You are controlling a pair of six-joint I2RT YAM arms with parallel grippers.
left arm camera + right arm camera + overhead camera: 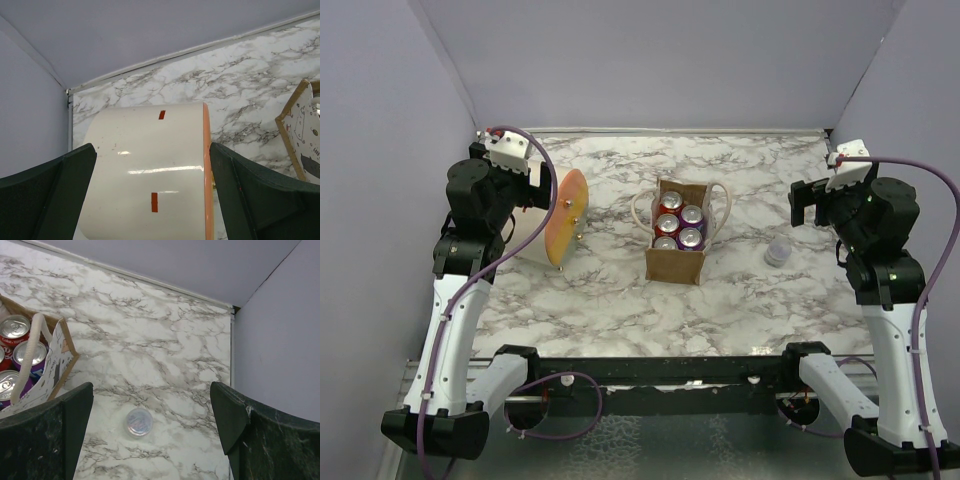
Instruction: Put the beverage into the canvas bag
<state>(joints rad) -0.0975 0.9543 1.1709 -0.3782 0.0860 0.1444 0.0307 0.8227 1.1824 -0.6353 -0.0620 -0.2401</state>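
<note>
Three lilac walls (650,60), marble table (770,310), canvas bag (675,265)

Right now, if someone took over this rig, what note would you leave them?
Left hand: open, empty, over the cream cylinder.
Right hand: open, empty, above a small pale round item lying loose to the right of the canvas bag.
Done: the bag stands upright mid-table with five cans inside.
Left: I cannot tell whether the round item is a beverage. If it is, it probably goes in too.

cans (678,226) in canvas bag (675,266), cylinder (564,216) left, small container (777,253) right
</note>
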